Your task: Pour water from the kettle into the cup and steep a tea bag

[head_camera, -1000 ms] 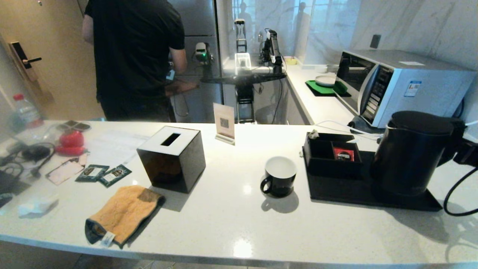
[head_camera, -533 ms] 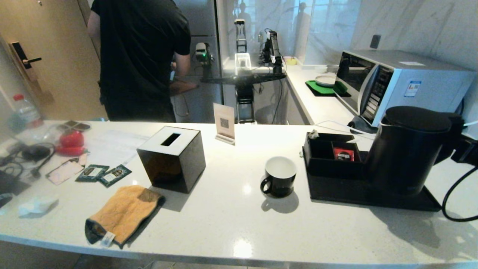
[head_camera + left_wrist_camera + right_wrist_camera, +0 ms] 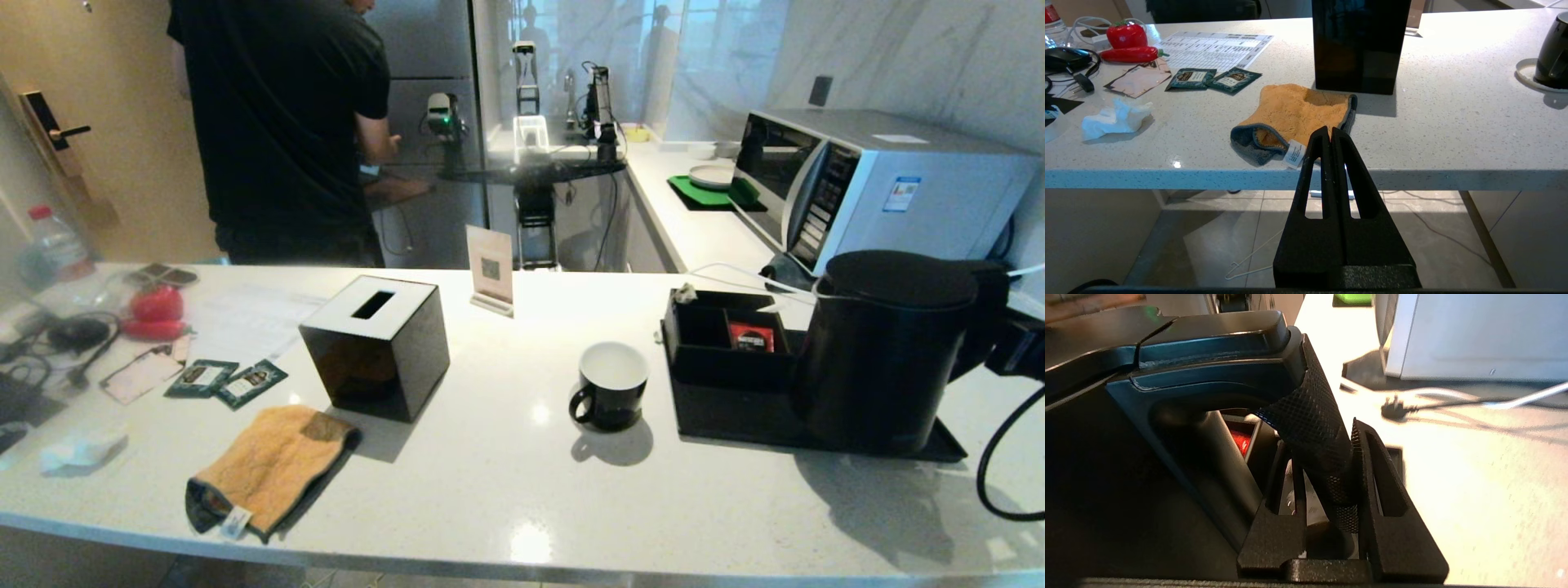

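The tall black kettle [image 3: 878, 351] hangs upright over the right end of the black tray [image 3: 735, 425]. My right gripper [image 3: 1012, 347] comes in from the right edge and is shut on the kettle's loop handle [image 3: 1306, 416], with one finger on each side of it [image 3: 1327, 451]. The black cup [image 3: 612, 384] with its white inside stands on the counter left of the tray, apart from the kettle. No water shows. A small pale sachet, probably the tea bag [image 3: 684, 292], lies at the far left corner of the black organiser box [image 3: 710, 359]. My left gripper [image 3: 1329, 132] is parked shut higher than the counter's front edge.
A red packet [image 3: 751, 336] sits in the organiser box. A black tissue box [image 3: 375, 347], an orange cloth [image 3: 269, 465] and two green packets [image 3: 224, 380] lie to the left. A microwave [image 3: 882, 180] stands behind the kettle. A black cable [image 3: 992, 465] loops at the right. A person stands behind the counter.
The kettle, held by my right gripper, has shifted a little left and towards the tray's front edge. The person behind has moved. The cup has stayed put.
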### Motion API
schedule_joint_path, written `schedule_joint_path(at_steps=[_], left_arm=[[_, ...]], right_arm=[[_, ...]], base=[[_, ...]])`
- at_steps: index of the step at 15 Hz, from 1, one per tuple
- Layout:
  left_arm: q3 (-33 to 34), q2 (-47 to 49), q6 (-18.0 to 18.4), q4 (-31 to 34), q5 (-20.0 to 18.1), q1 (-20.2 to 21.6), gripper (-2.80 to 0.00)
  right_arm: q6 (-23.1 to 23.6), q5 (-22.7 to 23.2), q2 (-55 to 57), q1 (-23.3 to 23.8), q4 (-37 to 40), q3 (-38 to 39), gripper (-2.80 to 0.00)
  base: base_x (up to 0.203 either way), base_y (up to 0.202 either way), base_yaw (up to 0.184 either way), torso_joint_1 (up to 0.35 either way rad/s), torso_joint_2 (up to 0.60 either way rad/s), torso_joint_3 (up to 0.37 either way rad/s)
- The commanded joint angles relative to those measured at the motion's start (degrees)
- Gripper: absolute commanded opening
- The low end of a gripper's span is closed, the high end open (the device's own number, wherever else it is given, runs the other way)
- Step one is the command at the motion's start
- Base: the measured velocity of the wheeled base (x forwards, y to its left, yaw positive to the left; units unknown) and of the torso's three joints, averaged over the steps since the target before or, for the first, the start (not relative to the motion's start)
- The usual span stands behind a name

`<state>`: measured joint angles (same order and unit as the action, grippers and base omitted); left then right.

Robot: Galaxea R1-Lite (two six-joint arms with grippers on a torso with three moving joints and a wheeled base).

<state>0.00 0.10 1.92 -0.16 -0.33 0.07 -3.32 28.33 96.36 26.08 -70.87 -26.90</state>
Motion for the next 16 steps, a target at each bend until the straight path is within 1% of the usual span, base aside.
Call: schedule_joint_path(at_steps=[1, 4, 5, 6, 9, 13, 15, 16], left_arm=[[0.0, 0.0, 0.0, 0.0, 0.0, 0.0, -2.80], [0.0, 0.1, 0.0, 0.0, 0.0, 0.0, -2.80], [0.0, 0.1, 0.0, 0.0, 0.0, 0.0, -2.80], [0.0, 0.1, 0.0, 0.0, 0.0, 0.0, -2.80], [0.0, 0.0, 0.0, 0.0, 0.0, 0.0, -2.80], [0.0, 0.0, 0.0, 0.0, 0.0, 0.0, -2.80], [0.0, 0.1, 0.0, 0.0, 0.0, 0.0, -2.80], [0.0, 0.1, 0.0, 0.0, 0.0, 0.0, -2.80]], right_arm=[[0.2, -1.4, -2.7, -1.9, 0.9, 0.7, -2.80], [1.5, -4.8, -3.9, -4.6, 2.7, 0.7, -2.80], [1.6, -5.2, -4.3, -5.1, 3.1, 0.8, -2.80], [1.8, -5.3, -4.7, -5.2, 3.5, 0.9, -2.80], [5.4, -5.2, -5.5, -5.3, 5.7, 0.9, -2.80], [6.4, -5.3, -6.6, -6.6, 7.3, 1.0, -2.80], [9.2, -5.3, -7.2, -7.4, 9.3, 1.0, -2.80], [9.8, -5.3, -7.3, -8.0, 9.7, 1.0, -2.80]], base=[[0.000, 0.000, 0.000, 0.000, 0.00, 0.000], [0.000, 0.000, 0.000, 0.000, 0.00, 0.000], [0.000, 0.000, 0.000, 0.000, 0.00, 0.000], [0.000, 0.000, 0.000, 0.000, 0.00, 0.000], [0.000, 0.000, 0.000, 0.000, 0.00, 0.000], [0.000, 0.000, 0.000, 0.000, 0.00, 0.000], [0.000, 0.000, 0.000, 0.000, 0.00, 0.000], [0.000, 0.000, 0.000, 0.000, 0.00, 0.000]])
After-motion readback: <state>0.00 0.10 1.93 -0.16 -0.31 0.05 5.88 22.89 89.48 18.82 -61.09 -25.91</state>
